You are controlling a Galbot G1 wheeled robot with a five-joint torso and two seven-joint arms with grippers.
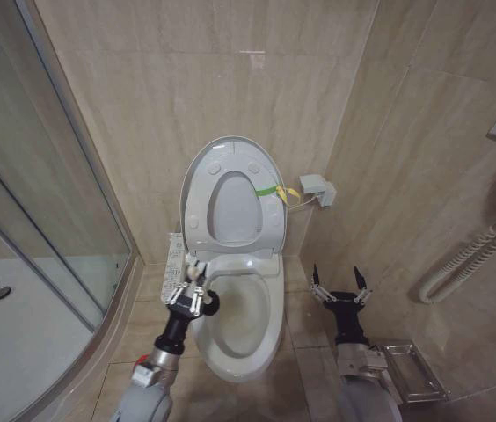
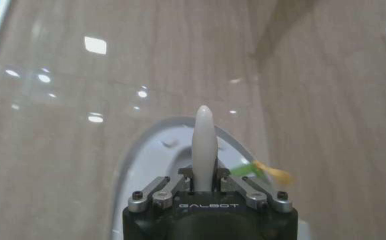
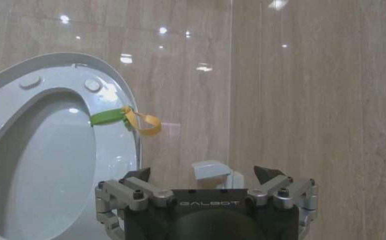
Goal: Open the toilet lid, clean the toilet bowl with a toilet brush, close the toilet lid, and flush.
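In the head view we saw the toilet lid (image 1: pixel 230 149) raised and leaning against the beige tiled wall (image 1: pixel 186 79), with the ring-shaped seat (image 1: pixel 233 211) lifted up against it. A yellow-green strap (image 1: pixel 274 191) hung at the right edge of the lid. Below them the toilet bowl (image 1: pixel 239 321) was open.

The left gripper (image 1: pixel 197 280) was over the left rim of the bowl, near its back end. Its fingers were closed on the thin white handle of the toilet brush (image 2: pixel 204 145). In the left wrist view the handle stood straight up between the jaws, with its rounded tip in front of the raised lid. We could not see the bristle end of the brush in any view.

The right gripper (image 1: pixel 339 281) was to the right of the bowl, above the floor, and well apart from the toilet. Its two dark fingers were spread wide and they held nothing. In the right wrist view we saw between them a small white wall fitting (image 3: pixel 212 174), and the lid with its strap stood to the left.

On the left of the head view there was a glass shower enclosure (image 1: pixel 46 202) with a white shower tray (image 1: pixel 10 334). A metal rack (image 1: pixel 411 369) was on the wall beside the right arm.
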